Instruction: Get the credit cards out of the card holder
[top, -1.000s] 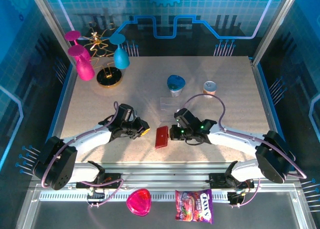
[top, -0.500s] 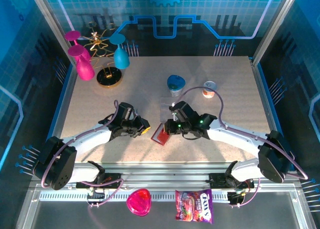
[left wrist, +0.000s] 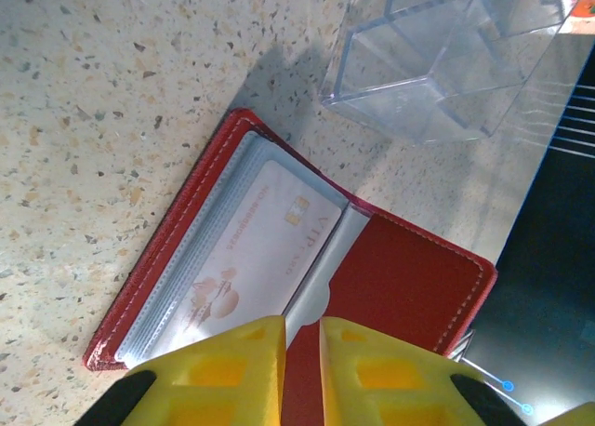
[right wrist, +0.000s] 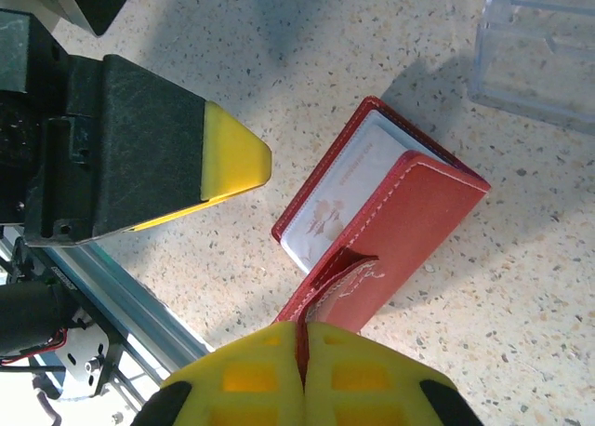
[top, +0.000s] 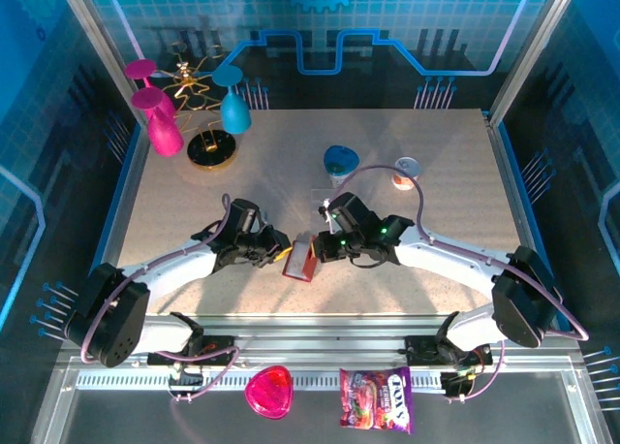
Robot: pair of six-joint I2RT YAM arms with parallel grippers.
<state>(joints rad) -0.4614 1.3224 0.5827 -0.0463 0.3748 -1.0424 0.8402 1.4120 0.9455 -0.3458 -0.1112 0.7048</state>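
My right jaws are pinched shut on the strap tab [right wrist: 346, 279] of the card holder [right wrist: 409, 221], with the red strap squeezed between my yellow fingertips [right wrist: 237, 375]. The cover that carries the strap tilts up off the counter [right wrist: 558, 286] just ahead of those jaws, so the holder stands open like a book. Under that raised cover, a little further ahead, a pale pinkish-white credit card [right wrist: 337, 192] lies face up in its pocket.

My left jaws are narrow, a slim gap between the yellow fingers [left wrist: 223, 375] and nothing gripped in it. They hang just off the left edge of the open holder. The card sits directly ahead of them in a stack of clear sleeves [left wrist: 200, 249] on the leaf resting on the counter, and the red inside of the lifted cover is off to their right. I cannot tell whether other cards lie in the sleeves beneath.

Beyond the holder, farther ahead of both jaws and apart from it, stands a clear plastic tray [left wrist: 437, 63]. From above, the holder lies between my two jaws.
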